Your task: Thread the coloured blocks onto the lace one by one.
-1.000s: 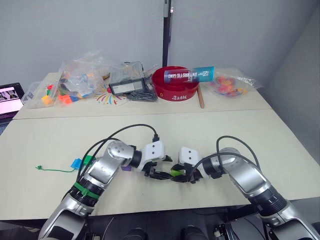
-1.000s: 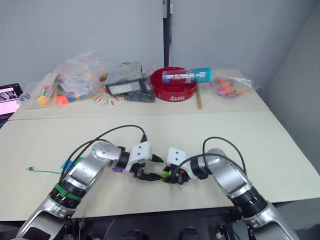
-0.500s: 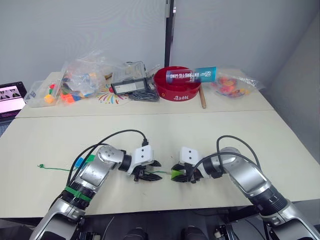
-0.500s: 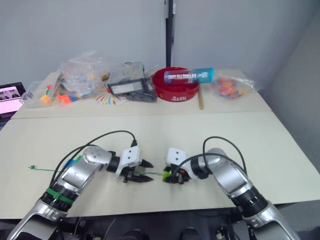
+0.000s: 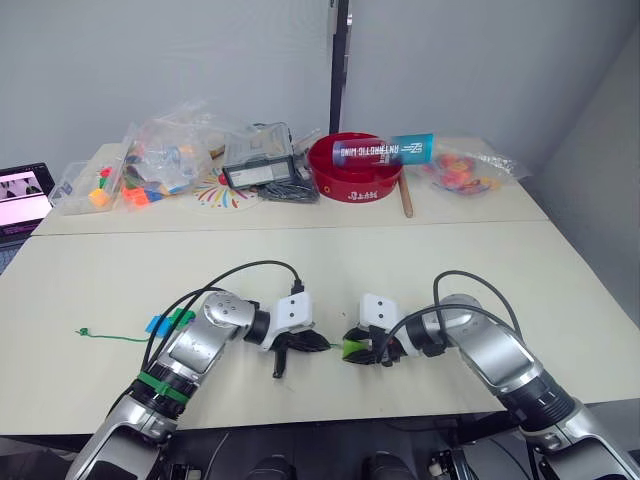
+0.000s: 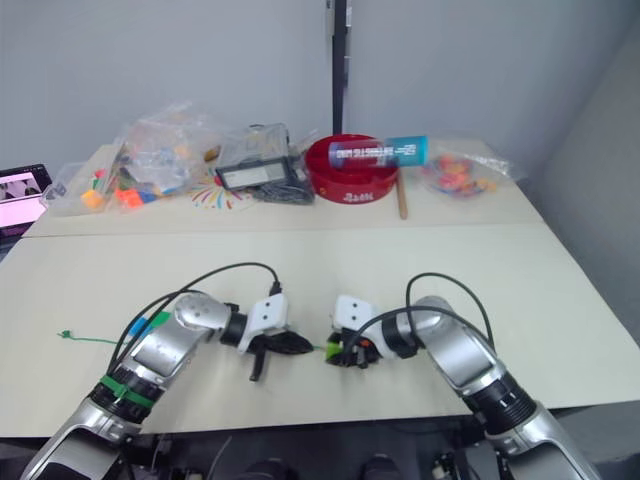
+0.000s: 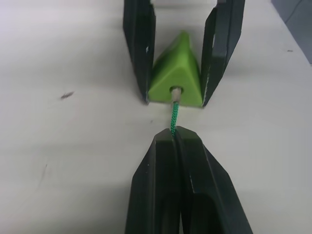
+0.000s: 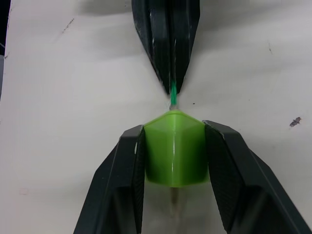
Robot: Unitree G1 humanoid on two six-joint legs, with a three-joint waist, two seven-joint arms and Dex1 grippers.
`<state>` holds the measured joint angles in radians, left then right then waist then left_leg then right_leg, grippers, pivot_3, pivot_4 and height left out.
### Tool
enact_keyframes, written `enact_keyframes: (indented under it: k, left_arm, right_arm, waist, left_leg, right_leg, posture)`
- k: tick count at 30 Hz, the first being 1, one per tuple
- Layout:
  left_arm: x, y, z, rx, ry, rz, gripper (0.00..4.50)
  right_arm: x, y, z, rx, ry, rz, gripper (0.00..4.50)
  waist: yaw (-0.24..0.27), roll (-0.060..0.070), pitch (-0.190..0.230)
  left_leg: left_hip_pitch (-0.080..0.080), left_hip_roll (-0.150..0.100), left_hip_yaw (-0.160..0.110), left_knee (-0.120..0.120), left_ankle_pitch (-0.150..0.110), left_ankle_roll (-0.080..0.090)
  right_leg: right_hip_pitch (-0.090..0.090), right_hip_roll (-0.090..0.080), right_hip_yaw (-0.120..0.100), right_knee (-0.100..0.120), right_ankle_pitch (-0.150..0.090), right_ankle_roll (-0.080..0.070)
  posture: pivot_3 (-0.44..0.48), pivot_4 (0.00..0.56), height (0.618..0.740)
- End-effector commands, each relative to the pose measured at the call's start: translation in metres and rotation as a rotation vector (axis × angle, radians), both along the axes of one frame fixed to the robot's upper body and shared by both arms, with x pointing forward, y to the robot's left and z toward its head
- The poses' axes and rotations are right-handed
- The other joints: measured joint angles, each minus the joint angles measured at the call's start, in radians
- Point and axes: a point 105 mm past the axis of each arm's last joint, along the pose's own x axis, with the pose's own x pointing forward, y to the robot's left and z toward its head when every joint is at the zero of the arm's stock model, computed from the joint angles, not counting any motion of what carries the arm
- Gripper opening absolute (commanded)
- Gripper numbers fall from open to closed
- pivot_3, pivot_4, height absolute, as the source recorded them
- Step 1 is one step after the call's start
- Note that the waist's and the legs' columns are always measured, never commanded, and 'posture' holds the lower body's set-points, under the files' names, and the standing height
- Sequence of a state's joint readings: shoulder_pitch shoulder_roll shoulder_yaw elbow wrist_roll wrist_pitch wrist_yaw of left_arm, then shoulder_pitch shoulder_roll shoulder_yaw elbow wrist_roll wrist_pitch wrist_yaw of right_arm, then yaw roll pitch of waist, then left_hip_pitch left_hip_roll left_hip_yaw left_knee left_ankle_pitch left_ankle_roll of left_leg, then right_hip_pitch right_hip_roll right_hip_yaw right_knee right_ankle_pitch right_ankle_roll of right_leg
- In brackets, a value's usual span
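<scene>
**Tip in the hole, little cord to spare**

On the left of the worktop (image 5: 90, 280) the lace (image 5: 112, 337) trails from its small knot at the far left toward the left arm, where a blue block (image 5: 154, 325) and a dark green block (image 5: 178, 318) lie just beside the forearm, apparently already on the cord, though that cannot be told for sure. The left gripper (image 7: 174, 132) has its jaws clenched on the lace right behind the pale tip, and that tip sits in the hole of the light green block (image 7: 176, 77). The right gripper (image 8: 174, 148) grasps this block from both sides, near the front edge at mid-worktop.

The likely trouble is buckling: very little cord shows between the left jaws and the block, so a further push could bend the cord or bump the jaws against the block face instead of feeding the tip through. A slight twist of either wrist could jam the tip or pull it back out. A pale end seems to show beneath the block in the right wrist view; whether it is the emerging tip cannot be told.

Further right and far back stand clear bags of toy pieces (image 5: 160, 155), a red bowl (image 5: 352, 180) with a blue tube (image 5: 385, 151) across it, and a wooden stick (image 5: 403, 198), all well apart from the work. Only the black cables (image 5: 250, 270) looping off both wrists lie near.
</scene>
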<state>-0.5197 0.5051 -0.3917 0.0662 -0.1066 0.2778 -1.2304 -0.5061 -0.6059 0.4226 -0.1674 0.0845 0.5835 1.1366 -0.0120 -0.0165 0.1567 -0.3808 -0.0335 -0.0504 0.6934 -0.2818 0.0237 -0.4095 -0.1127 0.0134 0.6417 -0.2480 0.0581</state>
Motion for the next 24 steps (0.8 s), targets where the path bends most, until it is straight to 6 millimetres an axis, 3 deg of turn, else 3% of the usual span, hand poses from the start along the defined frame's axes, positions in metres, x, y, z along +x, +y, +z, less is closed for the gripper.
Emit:
enact_keyframes:
  k: [1,5,9,14,16,21,23,24]
  left_arm:
    - [-0.001,-0.01,0.013,-0.014,-0.061,-0.037,0.05]
    - [0.0,-0.023,0.013,-0.02,-0.069,-0.05,0.05]
    - [0.005,-0.021,0.014,-0.016,-0.082,-0.029,0.05]
    - [0.003,-0.014,0.02,-0.037,-0.075,-0.021,1.45]
    - [0.004,-0.012,0.023,-0.045,-0.084,-0.013,2.13]
    - [0.002,-0.007,0.027,-0.042,-0.094,-0.015,3.78]
    - [-0.001,-0.008,0.028,-0.045,-0.088,-0.027,4.38]
    - [-0.003,-0.008,0.027,-0.048,-0.078,-0.035,4.47]
  right_arm:
    - [-0.002,0.002,-0.004,-0.014,0.014,0.014,1.31]
    - [-0.002,0.005,-0.004,-0.014,0.013,0.027,1.31]
    - [-0.001,0.007,-0.003,-0.012,0.014,0.031,1.31]
    - [0.0,0.008,0.001,0.012,0.007,0.026,1.31]
    - [0.002,0.009,0.006,0.032,-0.008,0.02,2.35]
    - [0.0,0.01,0.019,0.067,-0.015,0.024,4.05]
    - [0.0,0.006,0.027,0.076,-0.031,0.015,4.5]
    - [-0.001,0.003,0.03,0.079,-0.037,0.013,4.5]
  waist:
    - [0.0,0.0,0.0]
    - [0.001,0.0,0.0]
    - [0.0,0.0,0.0]
    - [-0.001,0.0,0.0]
    - [-0.001,0.0,0.0]
    - [-0.001,0.0,0.0]
    - [0.0,0.0,0.0]
    - [0.002,0.0,0.0]
  left_leg:
    - [0.0,0.0,0.0,0.0,0.0,0.0]
    - [0.0,0.0,0.0,0.0,0.0,0.0]
    - [0.0,0.0,0.0,0.0,0.0,0.0]
    - [0.0,0.0,0.0,0.0,0.0,0.0]
    - [-0.001,0.0,0.0,0.0,0.0,0.0]
    - [-0.008,0.0,0.001,0.002,0.001,-0.001]
    - [-0.01,0.0,0.001,0.002,0.001,-0.002]
    - [-0.01,-0.001,0.001,0.002,0.001,-0.002]
  right_leg:
    - [0.0,0.0,0.0,0.0,0.0,0.0]
    - [0.0,0.0,0.0,0.0,0.0,0.0]
    - [0.0,0.0,0.0,0.0,0.0,0.0]
    - [0.0,0.0,0.0,0.0,0.0,0.0]
    - [-0.001,0.0,0.0,0.0,0.0,0.0]
    - [-0.011,0.0,0.001,0.006,0.0,0.0]
    - [-0.012,0.0,0.001,0.006,0.0,0.0]
    - [-0.012,0.0,0.001,0.006,0.0,0.0]
  posture:
    - [0.0,0.15,0.74]
    - [0.0,0.15,0.74]
    - [0.0,0.15,0.74]
    - [0.0,0.15,0.74]
    - [0.0,0.15,0.74]
    - [0.0,0.15,0.74]
    - [0.0,0.15,0.74]
    - [0.0,0.15,0.74]
